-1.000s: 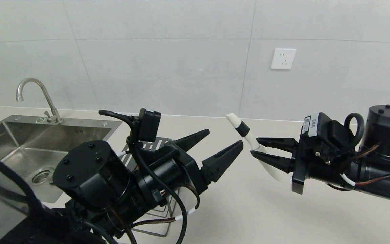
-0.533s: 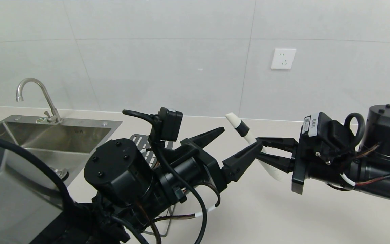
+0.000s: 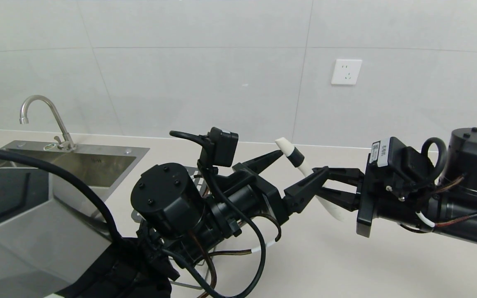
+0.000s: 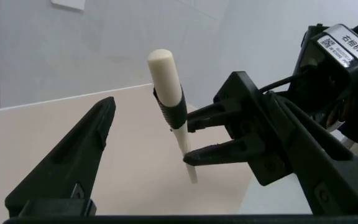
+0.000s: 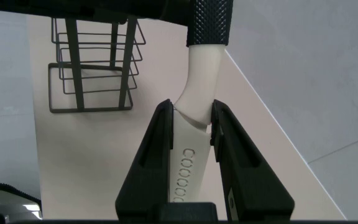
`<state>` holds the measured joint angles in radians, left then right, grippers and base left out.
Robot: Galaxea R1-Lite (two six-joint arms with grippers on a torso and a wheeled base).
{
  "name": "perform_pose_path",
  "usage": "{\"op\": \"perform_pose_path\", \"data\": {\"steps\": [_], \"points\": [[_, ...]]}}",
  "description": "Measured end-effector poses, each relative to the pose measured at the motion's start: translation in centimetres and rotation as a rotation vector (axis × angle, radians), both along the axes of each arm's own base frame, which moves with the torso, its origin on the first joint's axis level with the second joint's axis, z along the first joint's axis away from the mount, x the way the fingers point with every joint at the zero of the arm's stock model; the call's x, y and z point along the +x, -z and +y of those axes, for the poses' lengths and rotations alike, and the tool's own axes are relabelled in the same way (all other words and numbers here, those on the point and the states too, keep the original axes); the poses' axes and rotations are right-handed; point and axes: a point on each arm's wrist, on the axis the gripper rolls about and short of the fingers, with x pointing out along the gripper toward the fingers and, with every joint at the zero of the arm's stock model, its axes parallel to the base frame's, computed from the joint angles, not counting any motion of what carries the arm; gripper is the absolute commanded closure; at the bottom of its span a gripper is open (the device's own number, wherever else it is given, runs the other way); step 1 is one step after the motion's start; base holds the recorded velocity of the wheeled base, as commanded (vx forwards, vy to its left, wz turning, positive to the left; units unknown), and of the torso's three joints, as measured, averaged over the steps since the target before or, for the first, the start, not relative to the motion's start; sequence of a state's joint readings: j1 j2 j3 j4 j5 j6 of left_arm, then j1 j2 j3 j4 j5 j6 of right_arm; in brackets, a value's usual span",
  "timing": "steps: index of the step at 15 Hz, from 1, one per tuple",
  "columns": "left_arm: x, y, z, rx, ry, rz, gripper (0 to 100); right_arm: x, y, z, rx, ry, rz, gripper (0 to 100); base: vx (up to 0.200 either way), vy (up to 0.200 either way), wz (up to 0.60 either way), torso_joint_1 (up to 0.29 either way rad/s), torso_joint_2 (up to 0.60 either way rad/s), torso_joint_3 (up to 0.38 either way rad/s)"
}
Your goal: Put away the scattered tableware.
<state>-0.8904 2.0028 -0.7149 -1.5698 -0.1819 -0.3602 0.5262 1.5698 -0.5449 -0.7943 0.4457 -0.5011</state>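
A white utensil (image 3: 300,164) with a black band near its handle end is held up in the air above the counter. My right gripper (image 3: 319,182) is shut on its lower shaft, just above a row of small holes (image 5: 187,171). The handle end (image 4: 165,78) sticks up and away from the right gripper's fingers. My left gripper (image 3: 294,171) is open, one finger on each side of the banded handle, not touching it. In the right wrist view the right gripper (image 5: 191,111) clamps the white utensil (image 5: 194,134) from both sides.
A black wire rack (image 5: 95,62) stands on the beige counter (image 3: 346,256), mostly behind my left arm in the head view. A steel sink (image 3: 77,165) with a faucet (image 3: 42,111) is at the left. A wall socket (image 3: 346,71) sits on the tiled wall.
My left arm has moved right and forward, bringing its open fingers from beside the rack to either side of the utensil's handle. The right arm and the utensil have stayed still.
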Motion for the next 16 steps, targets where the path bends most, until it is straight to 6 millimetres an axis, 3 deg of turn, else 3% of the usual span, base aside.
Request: {"op": "perform_pose_path", "data": {"steps": [12, 13, 16], "points": [[1.1, -1.3, -1.3, -0.062, 0.006, -0.044, 0, 0.3, -1.0, 0.4, 0.024, -0.011, -0.04, 100, 0.0, 0.0, 0.0, 0.0, 0.0, 0.0], [1.2, -1.3, -1.5, -0.065, 0.005, -0.05, 100, 0.3, -1.1, 0.4, 0.028, -0.013, -0.046, 100, 0.0, 0.0, 0.0, 0.0, 0.0, 0.0], [1.3, -1.1, -1.9, -0.061, 0.009, -0.051, 100, 0.3, -1.1, 0.5, 0.029, -0.015, -0.047, 100, 0.0, 0.0, 0.0, 0.0, 0.0, 0.0]]}}
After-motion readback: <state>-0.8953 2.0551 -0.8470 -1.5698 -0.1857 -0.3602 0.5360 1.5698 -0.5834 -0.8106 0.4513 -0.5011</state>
